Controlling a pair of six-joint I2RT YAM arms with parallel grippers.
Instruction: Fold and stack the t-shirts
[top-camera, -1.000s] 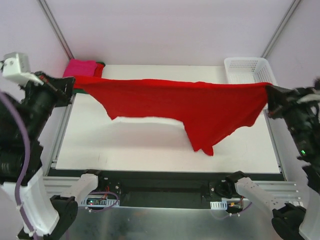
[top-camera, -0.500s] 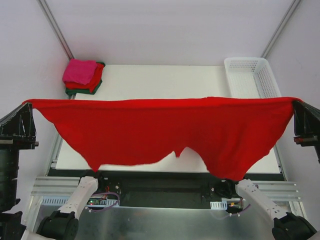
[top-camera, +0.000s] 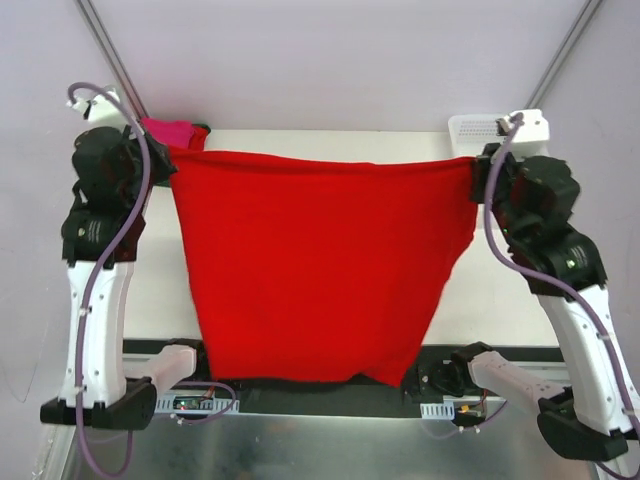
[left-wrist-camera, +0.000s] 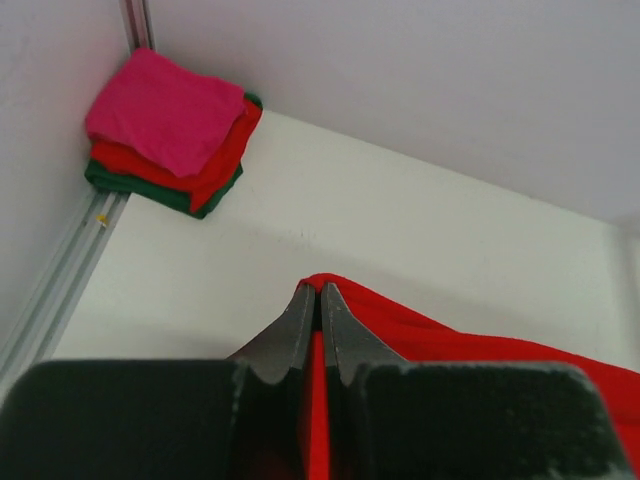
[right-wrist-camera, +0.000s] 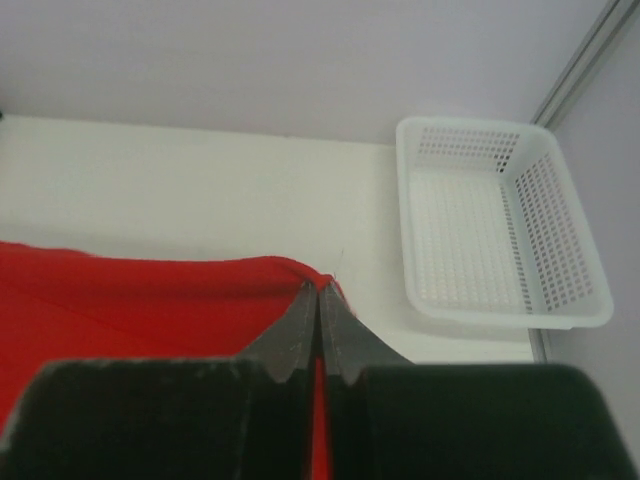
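A bright red t-shirt (top-camera: 310, 260) hangs stretched in the air between my two grippers, its lower edge reaching down over the table's near edge. My left gripper (top-camera: 162, 158) is shut on its top left corner (left-wrist-camera: 330, 290). My right gripper (top-camera: 478, 165) is shut on its top right corner (right-wrist-camera: 318, 278). In the far left corner of the table lies a stack of folded t-shirts (left-wrist-camera: 175, 135): hot pink (left-wrist-camera: 165, 120) on top, red and dark green below. In the top view only an edge of that stack (top-camera: 168, 130) shows behind the left arm.
A white lattice basket (right-wrist-camera: 495, 220) stands at the far right corner, partly hidden by the right arm in the top view (top-camera: 470, 126). The white table (top-camera: 150, 300) runs beneath the hanging shirt. A metal rail (left-wrist-camera: 60, 290) borders its left side.
Both arms have swung from high and wide apart to lower and closer together. The red t-shirt, stretched wide across the view before, now hangs narrower and longer.
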